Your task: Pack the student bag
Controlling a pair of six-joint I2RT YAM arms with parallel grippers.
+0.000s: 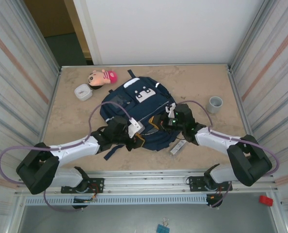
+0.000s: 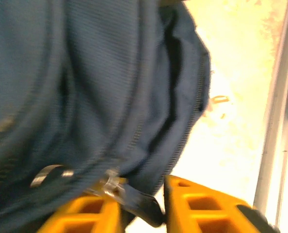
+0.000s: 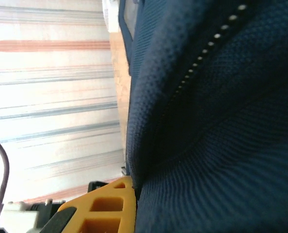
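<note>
My left gripper [image 2: 140,193] has its orange fingers [image 2: 202,206] apart, with a dark strap tab [image 2: 145,208] in the gap; blur keeps me from telling whether either pad touches it. My right gripper [image 1: 164,121] is pinched together on a fold of the student bag [image 1: 134,104]. One finger [image 3: 107,206] shows there, its partner hidden behind navy fabric. The bag lies mid-way across the table [image 1: 202,82], its near edge showing between my grippers. Beyond it to the left are a doll [image 1: 103,76] and a white tub [image 1: 83,91], and to its right a grey cup [image 1: 215,104].
</note>
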